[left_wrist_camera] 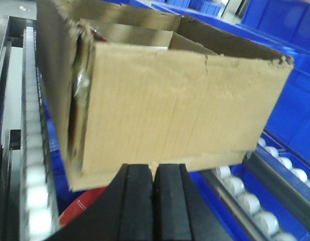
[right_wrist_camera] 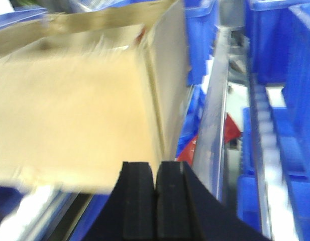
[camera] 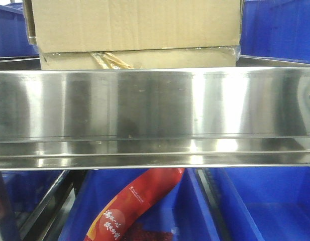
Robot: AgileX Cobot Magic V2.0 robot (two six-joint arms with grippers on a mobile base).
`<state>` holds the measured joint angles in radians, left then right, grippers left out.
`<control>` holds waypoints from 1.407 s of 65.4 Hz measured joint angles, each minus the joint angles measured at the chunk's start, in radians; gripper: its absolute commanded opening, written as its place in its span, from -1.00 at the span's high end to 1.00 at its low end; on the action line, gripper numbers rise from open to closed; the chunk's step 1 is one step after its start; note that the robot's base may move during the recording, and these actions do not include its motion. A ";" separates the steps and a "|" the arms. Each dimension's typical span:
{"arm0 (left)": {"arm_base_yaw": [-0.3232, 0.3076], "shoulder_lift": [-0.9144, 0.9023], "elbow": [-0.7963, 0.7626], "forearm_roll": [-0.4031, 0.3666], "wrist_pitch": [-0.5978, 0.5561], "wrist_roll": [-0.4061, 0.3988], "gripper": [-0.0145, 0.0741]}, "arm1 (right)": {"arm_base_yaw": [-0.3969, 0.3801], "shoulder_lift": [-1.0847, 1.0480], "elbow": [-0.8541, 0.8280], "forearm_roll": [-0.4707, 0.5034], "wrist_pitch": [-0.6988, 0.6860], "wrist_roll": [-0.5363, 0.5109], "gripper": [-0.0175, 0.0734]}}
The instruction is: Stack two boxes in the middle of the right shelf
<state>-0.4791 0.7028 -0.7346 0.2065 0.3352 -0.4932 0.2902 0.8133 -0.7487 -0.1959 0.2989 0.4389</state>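
Note:
The large brown box [camera: 134, 22] sits on top of the flatter box [camera: 170, 59], whose yellowish tape [camera: 112, 61] hangs at its front. Both stand just behind the shiny steel rim of the right shelf middle [camera: 155, 110]. In the left wrist view my left gripper [left_wrist_camera: 153, 169] is shut with nothing in it, its tips just in front of the lower edge of the large box [left_wrist_camera: 175, 105]. My right gripper [right_wrist_camera: 156, 165] is also shut and holds nothing. It is below the near corner of the blurred box [right_wrist_camera: 69, 115]. Neither gripper shows in the front view.
Blue bins [camera: 278, 27] flank the boxes, and more blue bins [camera: 265, 206] sit under the shelf. One lower bin holds a red packet [camera: 139, 201]. White rollers [left_wrist_camera: 255, 201] run along rails on both sides, and a steel rail [right_wrist_camera: 215, 115] lies right of the box.

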 measured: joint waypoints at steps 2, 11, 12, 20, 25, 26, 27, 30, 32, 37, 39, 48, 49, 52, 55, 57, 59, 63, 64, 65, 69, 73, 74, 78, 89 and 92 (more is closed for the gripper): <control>0.000 -0.028 0.020 0.000 0.000 0.000 0.92 | -0.002 -0.028 0.034 -0.002 -0.006 0.000 0.97; 0.000 -0.121 0.060 0.002 0.044 0.000 0.92 | -0.004 -0.145 0.138 -0.002 -0.011 0.000 0.97; 0.000 -0.132 0.060 0.002 0.049 0.000 0.92 | -0.004 -0.155 0.143 -0.002 -0.011 0.000 0.97; 0.000 -0.180 0.064 0.002 0.060 0.000 0.92 | -0.004 -0.234 0.158 -0.004 -0.013 0.000 0.97; 0.000 -0.191 0.064 0.002 0.060 0.000 0.92 | -0.004 -0.263 0.158 -0.004 -0.013 0.000 0.97; 0.000 -0.194 0.064 0.002 0.060 0.000 0.92 | -0.004 -0.269 0.158 -0.004 -0.015 0.000 0.97; 0.000 -0.194 0.064 0.002 0.060 0.000 0.92 | -0.004 -0.272 0.158 -0.004 -0.015 0.000 0.97; 0.000 -0.194 0.064 0.002 0.060 0.000 0.92 | -0.004 -0.278 0.159 -0.004 -0.015 0.000 0.97; 0.000 -0.194 0.064 0.002 0.060 0.000 0.92 | -0.004 -0.282 0.159 -0.004 -0.015 0.000 0.97; 0.000 -0.194 0.064 0.002 0.062 0.000 0.92 | -0.004 -0.282 0.159 -0.006 -0.015 0.000 0.97; 0.000 -0.194 0.064 0.002 0.064 0.000 0.92 | -0.004 -0.282 0.159 -0.006 -0.015 0.000 0.97; 0.000 -0.194 0.064 0.002 0.064 0.000 0.92 | -0.004 -0.282 0.159 -0.006 -0.015 0.000 0.97; 0.000 -0.194 0.064 0.002 0.064 0.000 0.92 | -0.004 -0.282 0.159 -0.006 -0.015 0.000 0.97; 0.000 -0.194 0.064 0.002 0.064 0.000 0.92 | -0.004 -0.284 0.160 -0.003 -0.026 0.000 0.97; 0.000 -0.194 0.064 0.002 0.064 0.000 0.92 | -0.004 -0.287 0.169 -0.001 -0.058 -0.007 0.97; 0.000 -0.194 0.064 0.002 0.064 0.000 0.92 | -0.007 -0.291 0.178 0.002 -0.093 -0.026 0.97; 0.000 -0.194 0.064 0.002 0.064 0.000 0.92 | -0.012 -0.302 0.195 0.011 -0.137 -0.074 0.97; 0.000 -0.194 0.064 0.002 0.064 0.000 0.92 | -0.044 -0.327 0.236 0.080 -0.218 -0.231 0.97; 0.000 -0.194 0.064 0.002 0.064 0.000 0.92 | -0.057 -0.338 0.252 0.098 -0.242 -0.280 0.97; 0.000 -0.194 0.064 0.002 0.064 0.000 0.92 | -0.067 -0.350 0.268 0.125 -0.263 -0.310 0.97; 0.000 -0.194 0.064 0.002 0.064 -0.002 0.92 | -0.120 -0.391 0.315 0.180 -0.299 -0.408 0.97; 0.000 -0.194 0.064 0.002 0.064 -0.002 0.92 | -0.169 -0.440 0.359 0.196 -0.313 -0.446 0.97; 0.000 -0.194 0.064 0.002 0.064 -0.002 0.92 | -0.184 -0.456 0.374 0.205 -0.313 -0.453 0.97; 0.000 -0.194 0.064 0.002 0.064 -0.002 0.92 | -0.224 -0.504 0.424 0.214 -0.313 -0.466 0.97; 0.000 -0.194 0.064 0.002 0.065 -0.002 0.92 | -0.307 -0.659 0.562 0.219 -0.292 -0.475 0.97; 0.000 -0.194 0.064 0.002 0.065 -0.002 0.92 | -0.319 -0.698 0.599 0.219 -0.289 -0.475 0.97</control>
<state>-0.4791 0.5090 -0.6705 0.2087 0.4005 -0.4952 -0.0286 0.1154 -0.1496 0.0228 0.0095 -0.0356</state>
